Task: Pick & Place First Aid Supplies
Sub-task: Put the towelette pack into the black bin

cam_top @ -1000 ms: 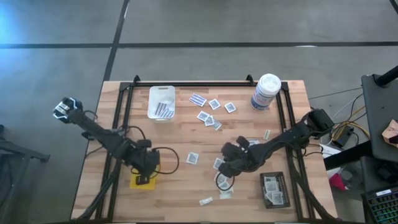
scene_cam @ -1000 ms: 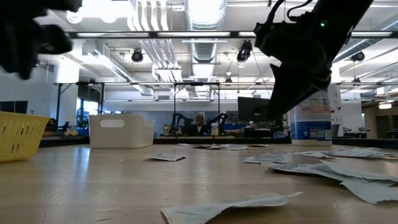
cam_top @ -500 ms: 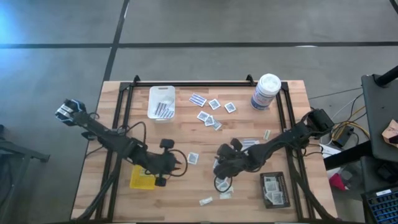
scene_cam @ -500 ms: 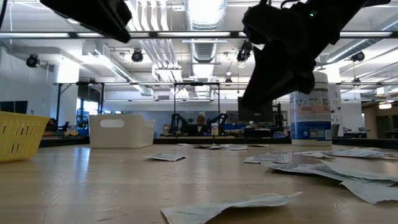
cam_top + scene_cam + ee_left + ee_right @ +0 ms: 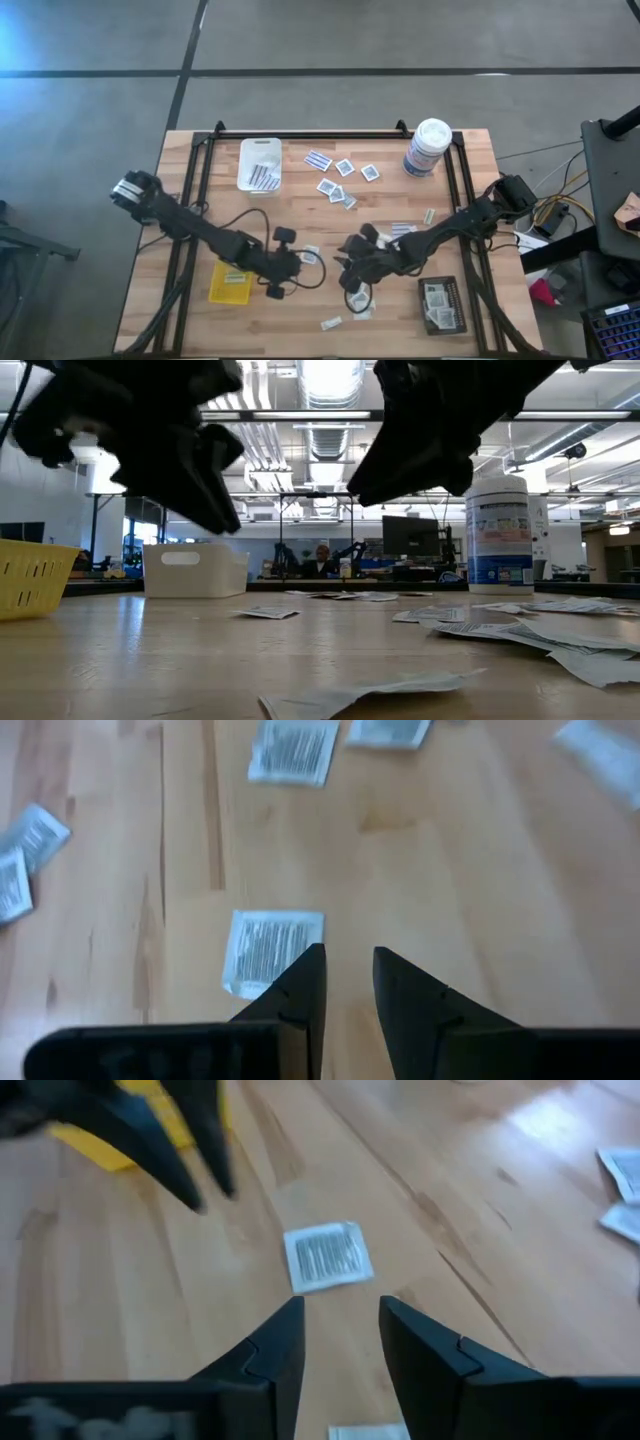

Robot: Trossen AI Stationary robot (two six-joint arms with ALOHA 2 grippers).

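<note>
Small flat first aid packets lie scattered on the wooden table. One white packet with a grey centre [image 5: 311, 255] lies flat at the table's middle, between my two grippers. My left gripper [image 5: 296, 263] is just left of it, slanting down, open with a narrow gap and nothing between the fingers. In the left wrist view the packet [image 5: 272, 952] lies beside one fingertip. My right gripper [image 5: 344, 262] stands just right of it, open and empty. In the right wrist view the packet [image 5: 328, 1257] lies ahead of the fingertips.
A yellow tray [image 5: 229, 284] holding a pale packet sits near left. A white tray [image 5: 260, 164] is far left, a black tray [image 5: 441, 305] with packets near right, a white canister [image 5: 428, 147] far right. More packets lie at the far middle [image 5: 340, 182] and near edge [image 5: 331, 323].
My left gripper has left the yellow tray, swung toward the table's right and come down, still moving as it nears the middle packet. My right gripper has edged a little toward the table's left and tipped. The packets on the table have stayed where they were.
</note>
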